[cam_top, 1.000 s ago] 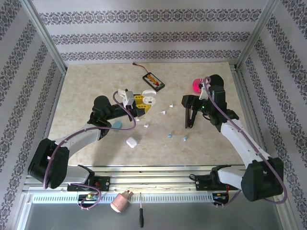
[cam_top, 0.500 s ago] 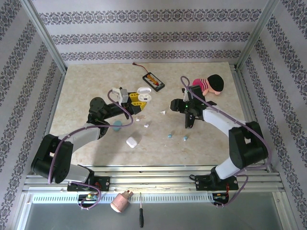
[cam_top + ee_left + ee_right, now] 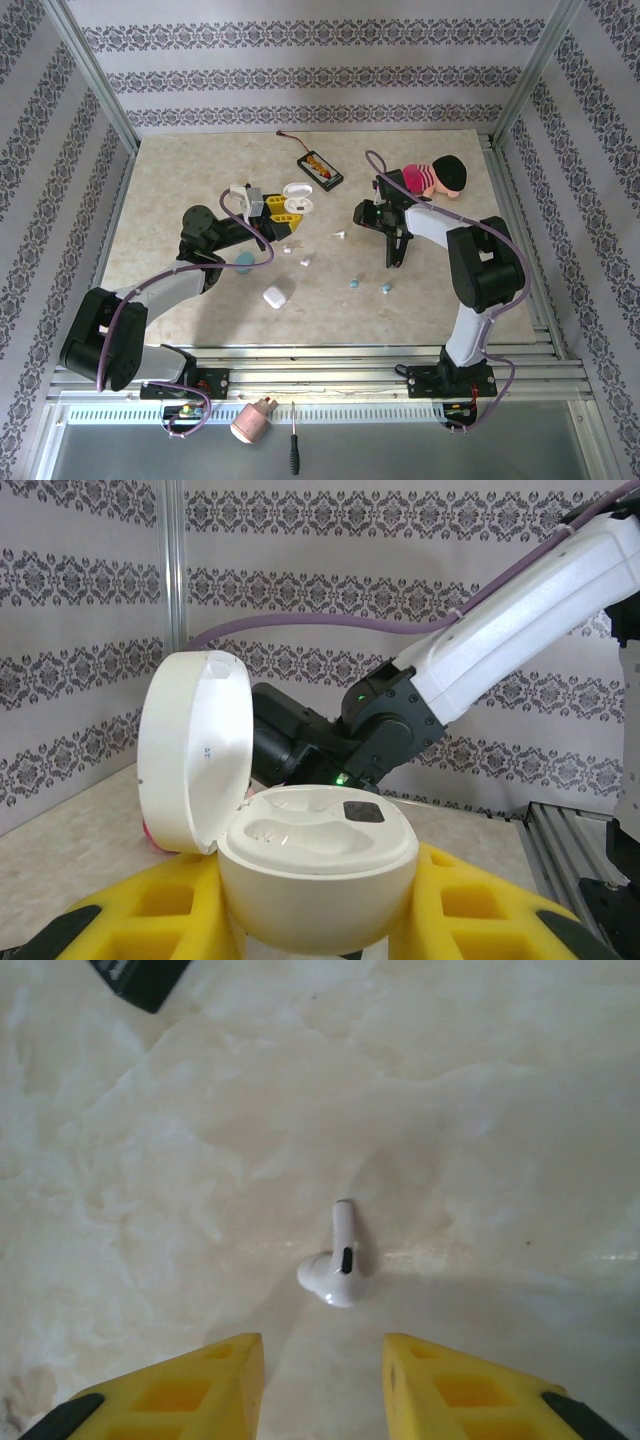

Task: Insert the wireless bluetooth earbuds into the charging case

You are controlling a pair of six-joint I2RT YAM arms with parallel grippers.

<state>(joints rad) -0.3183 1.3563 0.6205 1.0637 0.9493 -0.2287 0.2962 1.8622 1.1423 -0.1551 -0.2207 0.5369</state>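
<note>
Charging case (image 3: 315, 855) open in left fingers (image 3: 150, 920), earbud (image 3: 338, 1268) lying before right fingers (image 3: 180, 1395)

Marbled beige worktop (image 3: 170, 200), viewed from above. At 12 o'clock you find a flat black device (image 3: 322, 169); at 2 o'clock, a doll (image 3: 435, 176) lying on its side. Near the centre lie small white earbuds (image 3: 340, 234); at 5 o'clock, two light-blue earbuds (image 3: 353, 284), near each other. At 7 o'clock rests a closed white case (image 3: 275, 296); at 8 o'clock, a light-blue object (image 3: 244, 261), partly hidden.
</note>
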